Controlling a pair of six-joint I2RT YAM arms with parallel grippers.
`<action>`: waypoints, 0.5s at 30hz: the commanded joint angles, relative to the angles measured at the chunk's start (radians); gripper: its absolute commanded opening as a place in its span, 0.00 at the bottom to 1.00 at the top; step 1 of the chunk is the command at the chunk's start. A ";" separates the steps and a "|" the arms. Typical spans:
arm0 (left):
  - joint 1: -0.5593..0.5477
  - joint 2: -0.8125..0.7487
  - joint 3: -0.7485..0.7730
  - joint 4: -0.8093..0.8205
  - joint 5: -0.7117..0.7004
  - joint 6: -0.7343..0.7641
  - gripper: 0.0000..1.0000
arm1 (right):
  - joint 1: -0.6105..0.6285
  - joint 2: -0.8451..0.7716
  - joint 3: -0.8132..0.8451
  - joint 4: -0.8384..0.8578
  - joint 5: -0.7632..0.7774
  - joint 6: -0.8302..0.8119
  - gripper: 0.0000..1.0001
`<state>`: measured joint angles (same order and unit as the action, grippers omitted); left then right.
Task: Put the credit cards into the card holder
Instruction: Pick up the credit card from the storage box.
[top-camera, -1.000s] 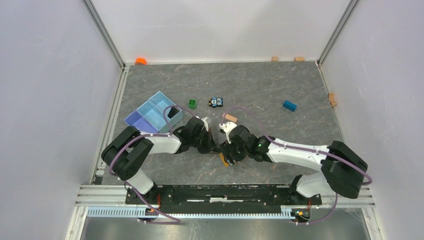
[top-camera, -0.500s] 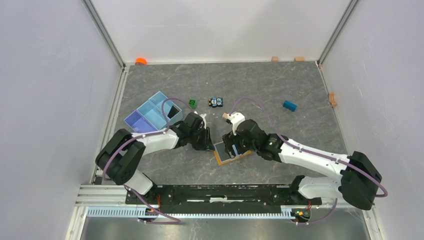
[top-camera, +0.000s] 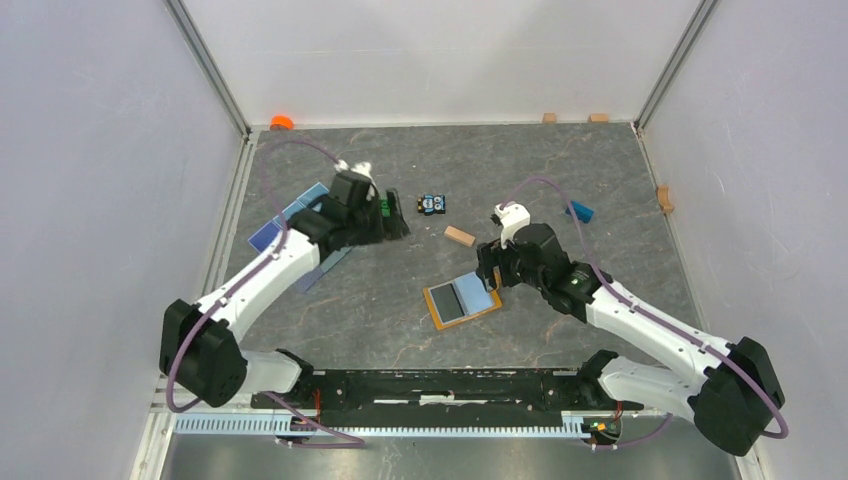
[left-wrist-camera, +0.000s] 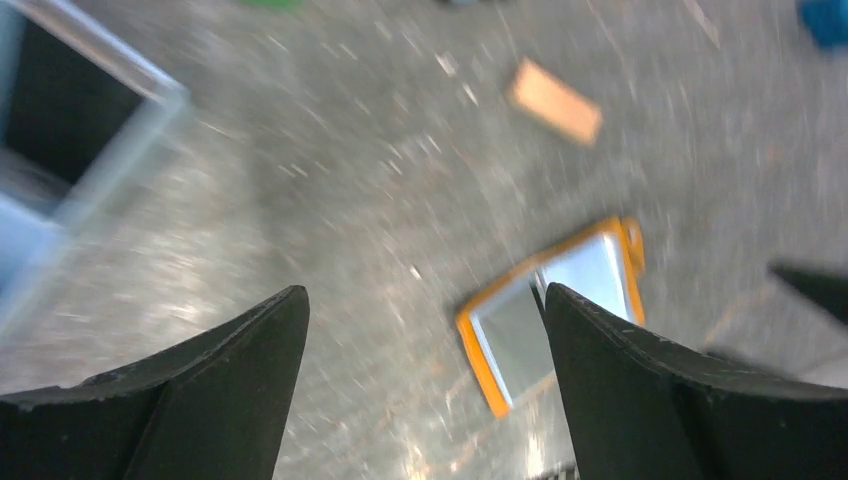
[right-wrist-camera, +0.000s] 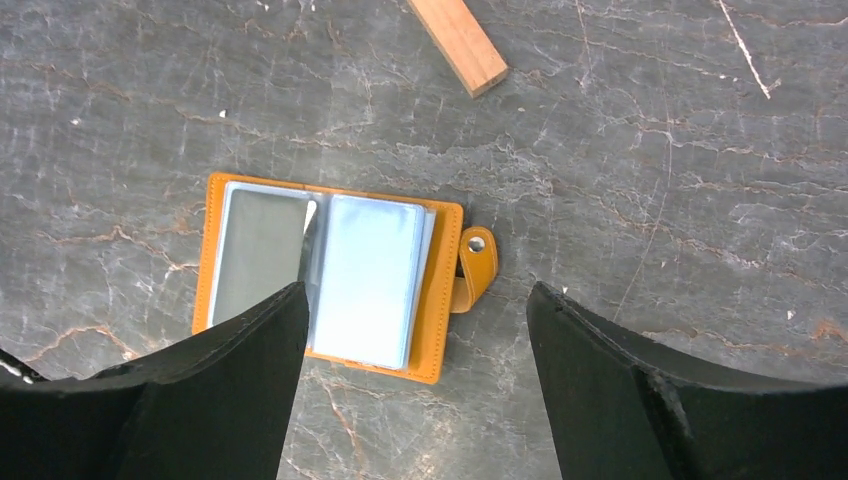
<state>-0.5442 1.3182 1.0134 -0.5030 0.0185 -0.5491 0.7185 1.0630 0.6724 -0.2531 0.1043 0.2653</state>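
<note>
Robotics lab cell: plain white enclosure walls (top-camera: 90, 150), silver aluminium rail (top-camera: 200, 422), grey marbled bench (top-camera: 560, 170), two white robot arms (top-camera: 650, 325).

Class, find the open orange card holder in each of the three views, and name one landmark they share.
Top external: card holder just below centre.
Left wrist: card holder lower right of centre, blurred.
Right wrist: card holder left of centre.
Shared landmark: tan wooden block.

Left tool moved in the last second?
Yes: left tool moved toward the back and left, ending beside the green block, left of the toy car.
</note>
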 joint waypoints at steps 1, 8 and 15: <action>0.138 0.064 0.131 -0.128 -0.194 -0.007 0.94 | -0.020 -0.029 -0.040 0.066 -0.055 -0.040 0.85; 0.195 0.240 0.258 -0.116 -0.351 -0.024 0.95 | -0.040 -0.055 -0.119 0.127 -0.114 -0.039 0.85; 0.228 0.398 0.316 -0.107 -0.353 -0.046 0.96 | -0.060 -0.079 -0.173 0.147 -0.158 -0.040 0.85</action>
<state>-0.3309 1.6638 1.2736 -0.6052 -0.2821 -0.5541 0.6704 1.0153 0.5224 -0.1688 -0.0196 0.2379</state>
